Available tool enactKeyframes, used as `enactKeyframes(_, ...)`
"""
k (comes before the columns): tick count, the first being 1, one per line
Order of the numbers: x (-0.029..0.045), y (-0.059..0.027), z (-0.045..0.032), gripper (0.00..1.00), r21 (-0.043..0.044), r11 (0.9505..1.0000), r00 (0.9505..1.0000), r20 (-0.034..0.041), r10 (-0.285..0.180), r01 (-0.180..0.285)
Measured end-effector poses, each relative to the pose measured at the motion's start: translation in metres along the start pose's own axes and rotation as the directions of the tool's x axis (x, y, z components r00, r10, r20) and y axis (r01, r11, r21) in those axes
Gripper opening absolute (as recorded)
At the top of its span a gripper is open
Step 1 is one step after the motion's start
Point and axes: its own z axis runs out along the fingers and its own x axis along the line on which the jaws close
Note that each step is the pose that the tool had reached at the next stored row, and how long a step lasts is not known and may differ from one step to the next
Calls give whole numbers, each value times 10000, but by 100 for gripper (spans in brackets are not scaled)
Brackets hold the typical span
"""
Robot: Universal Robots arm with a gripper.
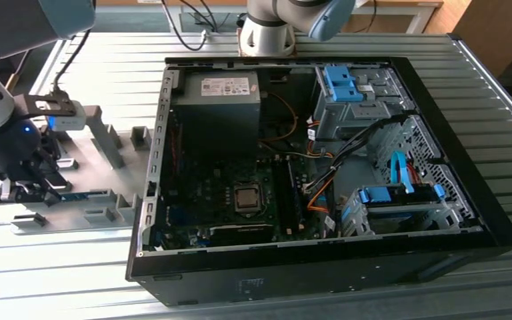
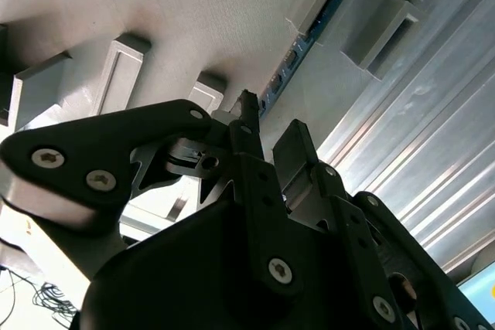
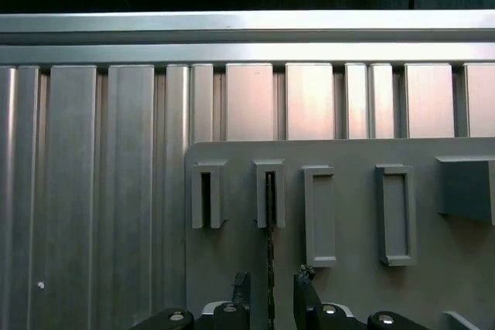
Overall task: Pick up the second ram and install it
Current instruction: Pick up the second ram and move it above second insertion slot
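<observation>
The second ram (image 3: 270,249) is a thin blue-green stick standing on edge in a slotted grey holder block (image 3: 269,191) on the grey fixture plate (image 3: 356,291). In the second wrist view the second ram (image 2: 305,40) runs away from the fingertips along the plate. My gripper (image 3: 271,284) is open and straddles the near end of the stick, one black finger (image 3: 241,284) on each side with a small gap to the board. In the exterior view my gripper (image 1: 43,187) hangs low over the second ram (image 1: 83,195) at the exterior view's left.
An open black computer case (image 1: 469,220) lies at the exterior view's right of the fixture plate (image 1: 78,220), with its motherboard (image 1: 238,193), power supply (image 1: 216,100) and blue drive-bay clips (image 1: 341,80) exposed. Other upright holder blocks (image 1: 105,137) stand on the plate. Everything rests on a ribbed metal table (image 1: 61,280).
</observation>
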Motion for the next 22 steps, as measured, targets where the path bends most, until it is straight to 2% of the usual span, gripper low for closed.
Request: enactKeyframes(22,5,6,52,36,-3,10000,10000,0,0,0)
